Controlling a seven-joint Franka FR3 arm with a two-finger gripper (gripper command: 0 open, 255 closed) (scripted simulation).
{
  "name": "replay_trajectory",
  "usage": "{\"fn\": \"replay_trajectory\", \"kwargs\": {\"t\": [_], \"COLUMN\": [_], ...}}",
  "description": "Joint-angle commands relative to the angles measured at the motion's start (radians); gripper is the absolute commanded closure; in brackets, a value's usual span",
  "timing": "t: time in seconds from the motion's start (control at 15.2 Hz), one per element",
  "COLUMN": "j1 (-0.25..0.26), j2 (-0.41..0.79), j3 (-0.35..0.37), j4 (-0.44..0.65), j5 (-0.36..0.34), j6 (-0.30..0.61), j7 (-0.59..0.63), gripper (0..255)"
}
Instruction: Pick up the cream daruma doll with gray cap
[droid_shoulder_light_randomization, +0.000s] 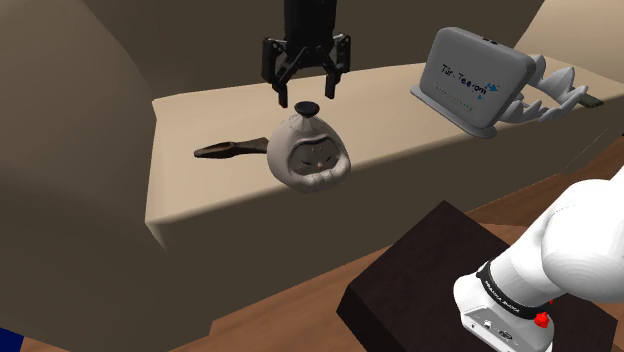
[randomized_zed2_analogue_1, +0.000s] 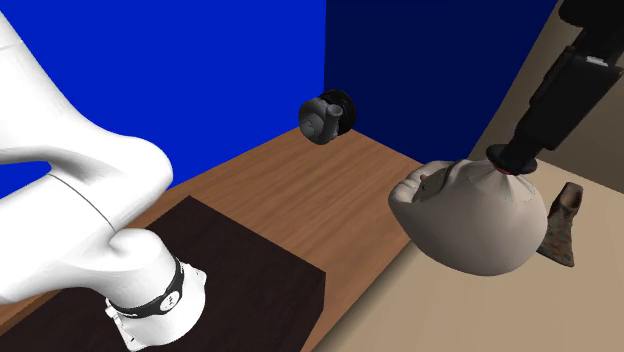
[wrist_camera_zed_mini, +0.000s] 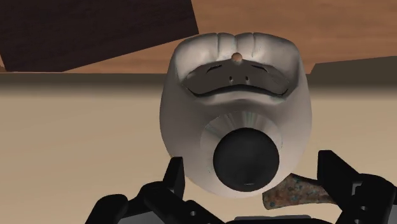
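The doll (droid_shoulder_light_randomization: 308, 155) lies on the beige table (droid_shoulder_light_randomization: 200, 185) near its front edge. It is a pale cream-grey, with a carved face and a dark cap (droid_shoulder_light_randomization: 307, 107) on top. In the shoulder view its face is turned towards the camera. The black gripper (droid_shoulder_light_randomization: 306, 93) hangs straight above it, jaws spread wide, with the fingertips at about the height of the cap. In the wrist view the two fingers (wrist_camera_zed_mini: 337, 175) stand well apart on either side of the cap and clasp nothing. A dark, rusty tool (droid_shoulder_light_randomization: 230, 150) with a handle lies on the table just beside the doll, on the shoulder view's left. Farther back on that view's right, a white box with printed lettering (droid_shoulder_light_randomization: 470, 80) stands propped on the table, well apart from the doll. The white arm (droid_shoulder_light_randomization: 560, 250) rises from a dark stand (droid_shoulder_light_randomization: 420, 280) on a wooden floor (randomized_zed2_analogue_1: 300, 190). In the second exterior view a small black round object (randomized_zed2_analogue_1: 326, 117) sits by the blue wall (randomized_zed2_analogue_1: 200, 70).
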Motion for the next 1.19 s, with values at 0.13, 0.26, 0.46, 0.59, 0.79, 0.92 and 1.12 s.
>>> {"fn": "replay_trajectory", "kwargs": {"t": [0.13, 0.26, 0.46, 0.59, 0.79, 0.92, 1.12], "j1": [0.0, 0.0, 0.0, 0.0, 0.0, 0.0, 0.0], "j2": [-0.008, -0.009, -0.007, -0.007, -0.006, -0.009, -0.004], "j3": [0.0, 0.0, 0.0, 0.0, 0.0, 0.0, 0.0], "j4": [-0.064, -0.073, -0.068, -0.068, -0.067, -0.072, -0.026], "j5": [0.003, 0.003, 0.002, 0.002, 0.002, 0.003, 0.001], "j6": [0.056, 0.064, 0.062, 0.062, 0.062, 0.064, 0.023], "j7": [-0.005, -0.006, -0.006, -0.006, -0.005, -0.006, -0.002], "gripper": [0, 0, 255, 255, 255, 255, 255]}}
